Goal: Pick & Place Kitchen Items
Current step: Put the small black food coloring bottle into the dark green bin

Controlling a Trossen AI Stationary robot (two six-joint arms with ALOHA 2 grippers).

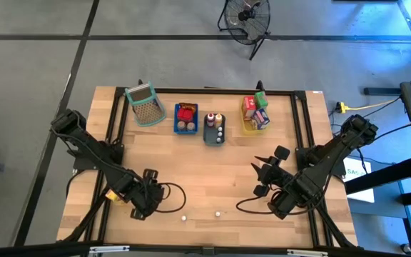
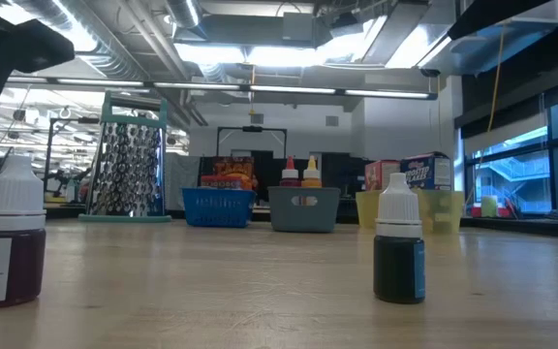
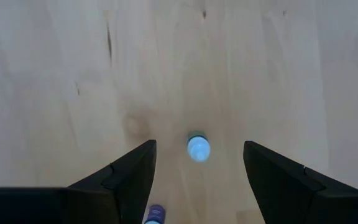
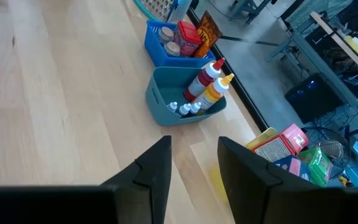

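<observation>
Wooden table (image 1: pixel 212 178), light planks, black frame at edges. Along far side, in row: box grater (image 1: pixel 143 104), blue tray (image 1: pixel 185 118), grey tray (image 1: pixel 213 128), yellow tray (image 1: pixel 254 118). Near front edge: two small white-capped bottles (image 1: pixel 184 218) (image 1: pixel 218 213), upright, apart from each other.

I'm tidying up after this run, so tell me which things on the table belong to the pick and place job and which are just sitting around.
Job:
- two small white-capped dropper bottles
- red packets in the blue tray
- sauce bottles in the grey tray
- cartons in the yellow tray

Lying about:
- perforated box grater
- floor fan
</observation>
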